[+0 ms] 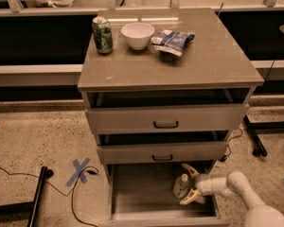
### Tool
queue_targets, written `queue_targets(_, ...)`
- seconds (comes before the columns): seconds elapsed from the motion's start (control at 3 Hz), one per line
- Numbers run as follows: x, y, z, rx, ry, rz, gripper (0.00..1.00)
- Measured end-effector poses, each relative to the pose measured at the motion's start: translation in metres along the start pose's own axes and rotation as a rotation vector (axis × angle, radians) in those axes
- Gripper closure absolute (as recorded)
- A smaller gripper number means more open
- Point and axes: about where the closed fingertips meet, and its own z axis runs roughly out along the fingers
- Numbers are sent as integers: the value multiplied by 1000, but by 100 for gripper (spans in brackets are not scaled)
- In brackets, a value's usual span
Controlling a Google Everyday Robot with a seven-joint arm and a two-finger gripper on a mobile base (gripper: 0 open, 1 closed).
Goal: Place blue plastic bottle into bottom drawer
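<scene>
1. The bottom drawer (142,193) is pulled right out under the two upper drawers (132,118), with its grey floor on show. Access is no problem.
2. The arm (233,185) reaches in from about 4 o'clock in the view and puts the gripper (184,185) low inside the drawer, over at its 3 o'clock side.
3. There's the blue plastic bottle (181,187), white cap up. It stands between the fingers (191,169) near the drawer's right wall and looks to be resting on the drawer floor. Whether its base is fully down I cannot tell from this angle.
4. The fingers are spread wide, one at the bottle's 12 o'clock and the other at its 6 o'clock, with visible gaps on both sides. I read that as a hand that is open and holds nothing, with the bottle bracketed rather than clamped.
5. On my judgement, the carry and the lowering are done and the bottle is in the right compartment, so the task looks all but finished.
6. What's left is for the gripper to back out toward 3 o'clock without clipping the bottle, which is tall and light and would tip at a nudge.
7. Up on the cabinet top (180,67), the green can (102,35) sits at 10 o'clock, the white bowl (137,35) at 11 and the snack bag (174,41) at 12. None of them is involved.
</scene>
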Motion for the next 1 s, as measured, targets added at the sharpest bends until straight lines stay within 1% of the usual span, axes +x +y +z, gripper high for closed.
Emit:
queue_targets(0.33,-25,2,-1,-1,-96,-55,0)
queue_targets(0.67,-53,6,-23,79,-160,-36,0)
queue_targets(1.0,-53,6,-23,79,-160,-36,0)
